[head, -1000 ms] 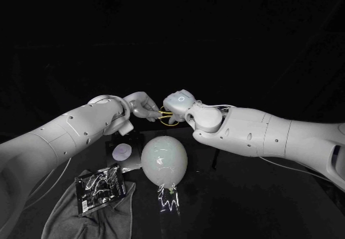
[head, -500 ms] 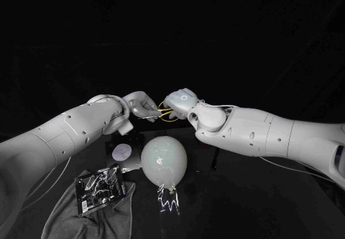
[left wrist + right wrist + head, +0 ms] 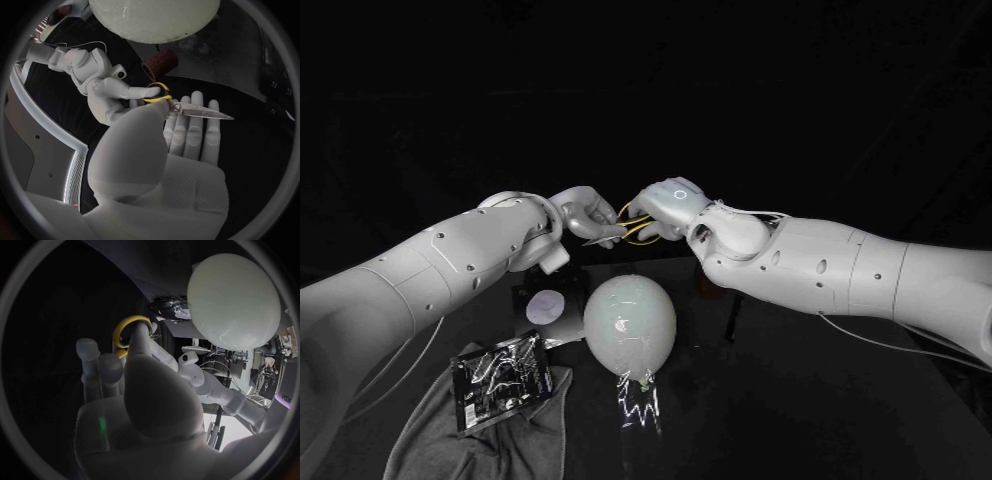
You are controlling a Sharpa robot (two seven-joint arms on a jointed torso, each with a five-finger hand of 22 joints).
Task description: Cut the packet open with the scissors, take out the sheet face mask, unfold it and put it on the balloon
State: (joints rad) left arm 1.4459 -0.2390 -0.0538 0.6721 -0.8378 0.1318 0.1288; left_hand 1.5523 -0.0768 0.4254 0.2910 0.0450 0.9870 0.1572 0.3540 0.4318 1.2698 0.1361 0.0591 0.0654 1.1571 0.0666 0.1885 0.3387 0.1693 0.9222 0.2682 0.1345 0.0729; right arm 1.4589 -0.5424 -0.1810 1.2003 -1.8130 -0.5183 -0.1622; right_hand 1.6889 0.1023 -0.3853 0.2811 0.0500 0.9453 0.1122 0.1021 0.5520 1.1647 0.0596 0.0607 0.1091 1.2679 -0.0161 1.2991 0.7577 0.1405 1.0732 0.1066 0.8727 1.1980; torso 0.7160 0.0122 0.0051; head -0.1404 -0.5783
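Note:
Both hands meet in the air above the far end of the pale balloon [image 3: 629, 322], each on the yellow-handled scissors [image 3: 635, 228]. My left hand [image 3: 589, 214] pins the scissors [image 3: 200, 111] under its thumb near the pivot, with the blades lying across its straight fingers [image 3: 187, 135]. My right hand [image 3: 668, 205] has a finger in a yellow handle loop [image 3: 128, 327]. The balloon [image 3: 234, 300] lies lengthwise mid-table with its knot towards me. The shiny black packet [image 3: 502, 378] lies flat at the near left, away from both hands.
A grey cloth [image 3: 473, 430] lies under the packet at the table's near left. Just left of the balloon a white disc [image 3: 548, 302] sits on a dark stand. A brown cylinder [image 3: 159, 64] stands near the balloon.
My right hand and forearm have risen and turned a little at the scissors' handles. The left hand has barely moved, and the balloon and packet lie as before.

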